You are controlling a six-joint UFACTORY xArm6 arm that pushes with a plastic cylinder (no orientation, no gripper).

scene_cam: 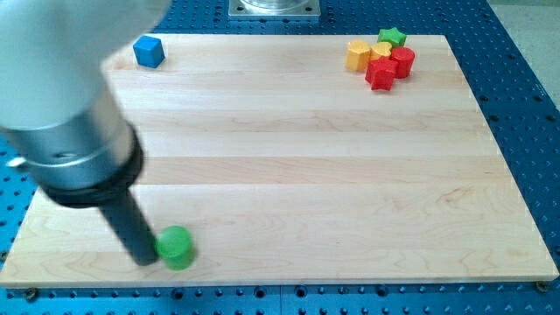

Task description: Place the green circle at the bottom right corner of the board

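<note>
My tip (143, 260), the lower end of the straight dark rod, sits low on the view's left of the pale wooden board (289, 166), close to its bottom edge. No jaws here, just a plain rod end, so nothing to open or close. The small green cylinder block, round top (176, 247), is just to the view's right of my tip, pressed against the rod's side or nearly so; exact contact hard to call, no visible gap. Green circle thus lies at the board's bottom left area, the bottom right corner far off to the view's right of my tip.

Above the tip the rod runs up-left into a black collar and a big blurry grey arm housing (61, 96) that covers the view's upper left.

Blue cube block (149, 52) sits well apart, straight toward the view's top from my tip, near the board's top edge. Far up and to the right of my tip is a tight cluster near the top right corner: orange-yellow block (358, 54), a smaller yellow block (381, 49) touching it, green star block (392, 37) at the cluster's top, and two red blocks, one (402, 60) on the right, one (380, 74) lower; shapes of reds not clear. Blue perforated table (525, 105) surrounds the board.
</note>
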